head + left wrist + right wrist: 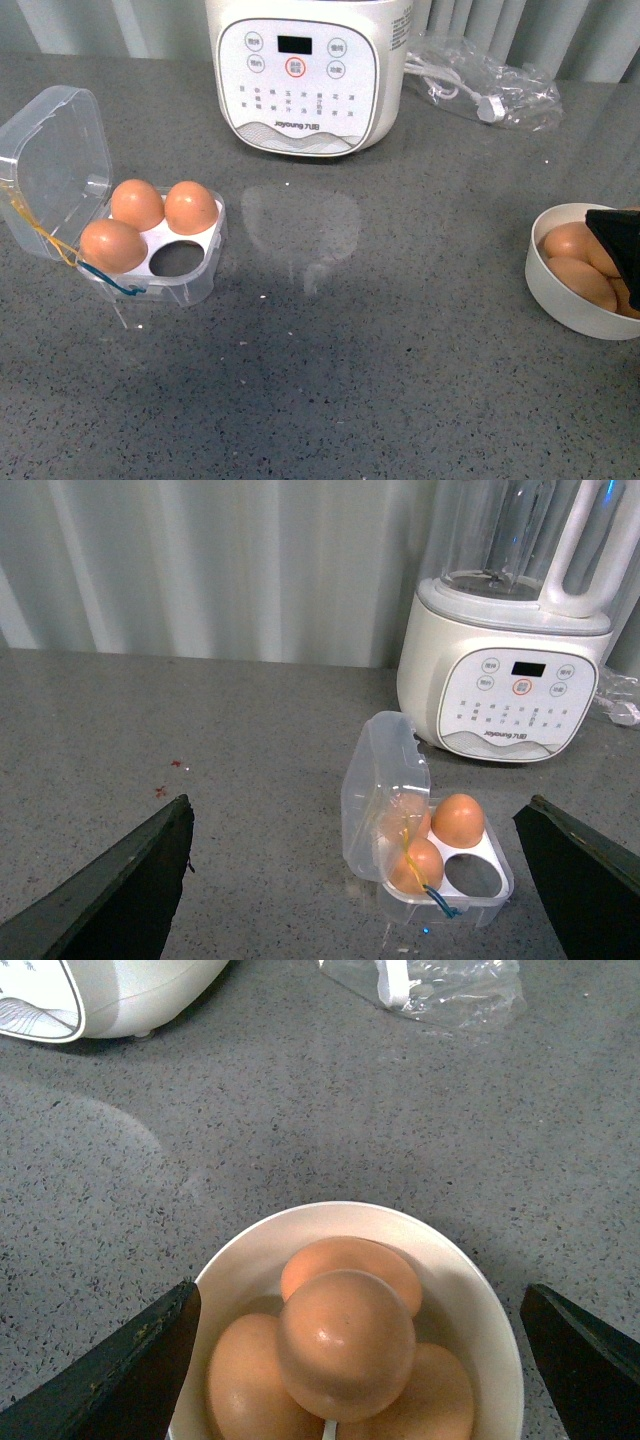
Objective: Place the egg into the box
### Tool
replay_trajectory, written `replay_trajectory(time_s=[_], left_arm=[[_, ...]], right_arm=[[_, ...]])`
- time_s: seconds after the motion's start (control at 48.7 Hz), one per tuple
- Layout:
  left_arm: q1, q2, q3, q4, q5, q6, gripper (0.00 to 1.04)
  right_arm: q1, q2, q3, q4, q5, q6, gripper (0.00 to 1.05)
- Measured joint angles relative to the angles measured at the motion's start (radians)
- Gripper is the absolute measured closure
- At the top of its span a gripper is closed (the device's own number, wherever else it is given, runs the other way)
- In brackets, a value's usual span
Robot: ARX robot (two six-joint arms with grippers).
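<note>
The right gripper (360, 1288) is hovering spread wide over the bowl (460, 1280), where the top egg (346, 1343) is lying on other eggs (245, 1380) (ungrasped). The left gripper (357, 801), also released, is facing the box (385, 780), one cell (470, 873) empty.

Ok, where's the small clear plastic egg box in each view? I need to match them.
Front view: the clear plastic egg box sits far left, lid open.
Left wrist view: it stands just in front of the white blender base with the control panel.
Right wrist view: not in it.
Shared landmark: that blender base, top centre in the front view, a corner of it in the right wrist view.
</note>
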Motion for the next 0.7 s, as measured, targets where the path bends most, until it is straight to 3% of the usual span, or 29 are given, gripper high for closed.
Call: replay_trajectory(time_s=[0.452, 0.698], left_arm=[[0.000, 0.000, 0.000, 0.000, 0.000, 0.000, 0.07], [0.000, 0.000, 0.000, 0.000, 0.000, 0.000, 0.07]], right_arm=[[0.003, 0.095, 0.024, 0.030, -0.001, 0.003, 0.08], [0.005, 0.123, 0.026, 0.044, -0.014, 0.004, 0.55]])
